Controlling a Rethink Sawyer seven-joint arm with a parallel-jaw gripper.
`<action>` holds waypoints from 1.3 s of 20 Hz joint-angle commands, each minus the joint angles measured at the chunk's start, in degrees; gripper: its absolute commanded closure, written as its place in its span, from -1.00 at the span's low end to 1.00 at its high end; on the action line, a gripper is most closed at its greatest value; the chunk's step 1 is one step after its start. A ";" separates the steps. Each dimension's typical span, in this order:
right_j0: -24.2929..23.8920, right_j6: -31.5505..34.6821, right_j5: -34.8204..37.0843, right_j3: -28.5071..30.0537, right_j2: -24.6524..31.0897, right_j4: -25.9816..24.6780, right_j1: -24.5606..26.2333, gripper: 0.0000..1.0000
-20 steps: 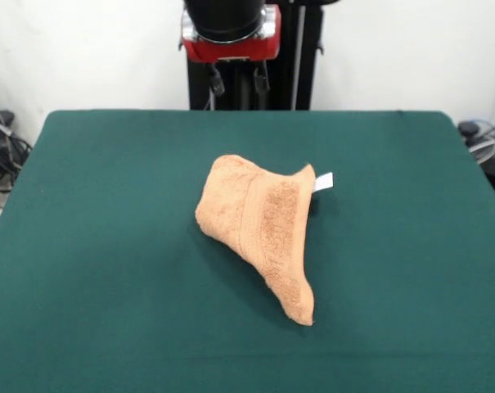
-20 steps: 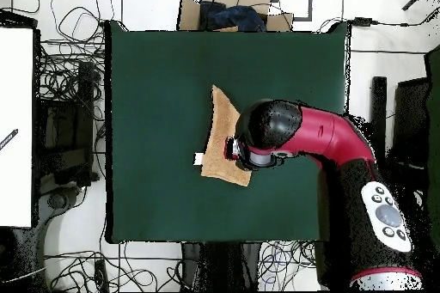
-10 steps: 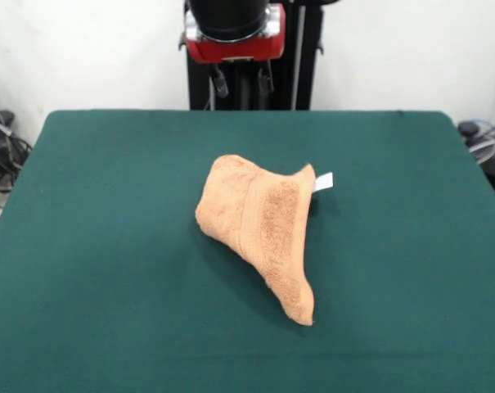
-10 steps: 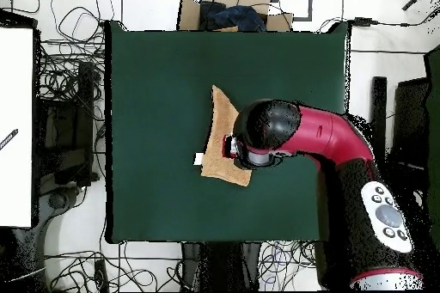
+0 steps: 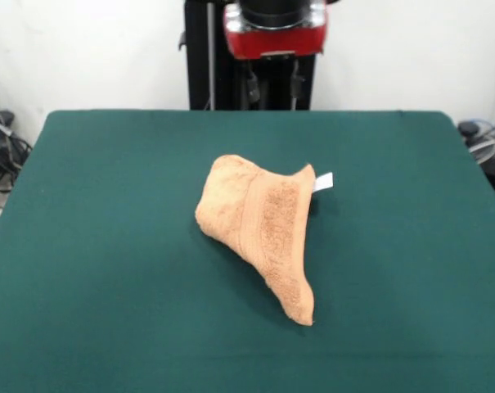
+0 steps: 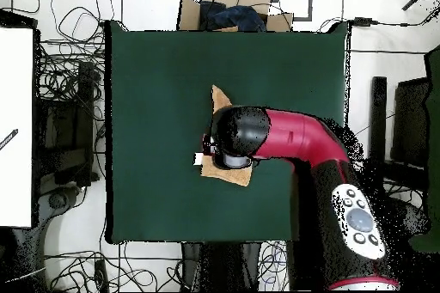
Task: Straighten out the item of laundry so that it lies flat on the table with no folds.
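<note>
The orange-tan towel [image 5: 259, 233] lies crumpled and folded over near the middle of the dark green table [image 5: 108, 246]. It tapers to a point toward the front edge, and its white tag [image 5: 323, 182] sticks out at the right. My gripper [image 5: 273, 83] hangs high above the towel, with its fingers [image 5: 253, 82] apart and nothing between them. In the overhead view the arm's round head [image 6: 236, 133] covers most of the towel [image 6: 222, 100]. Only the towel's tip, its lower edge and the tag [image 6: 198, 159] show there.
The black pedestal [image 5: 206, 57] stands behind the table's far edge. In the overhead view a cardboard box [image 6: 230, 8] with dark cloth sits beyond the top edge. Cables [image 6: 73, 66] lie on the floor at the left, beside a white board [image 6: 17, 126].
The arm has swung sideways, to the right in the front view and to the left in the overhead view, so its head now covers more of the towel. The towel has not moved.
</note>
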 commanded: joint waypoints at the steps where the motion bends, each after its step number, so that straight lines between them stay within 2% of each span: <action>1: 4.26 5.46 -5.64 6.28 -0.87 -4.12 -0.85 -1.00; 4: 5.12 6.69 -8.43 7.35 -1.21 -3.25 0.31 -1.00; 7: 5.53 7.12 -9.85 7.30 -1.38 -2.74 3.55 -1.00; 12: 5.73 6.73 -8.13 5.51 -1.70 -1.58 9.28 -1.00; 19: 5.60 5.68 -11.09 3.65 -1.58 -2.64 13.11 -1.00; 26: 5.35 5.79 -12.33 3.08 -1.25 -1.99 14.89 -1.00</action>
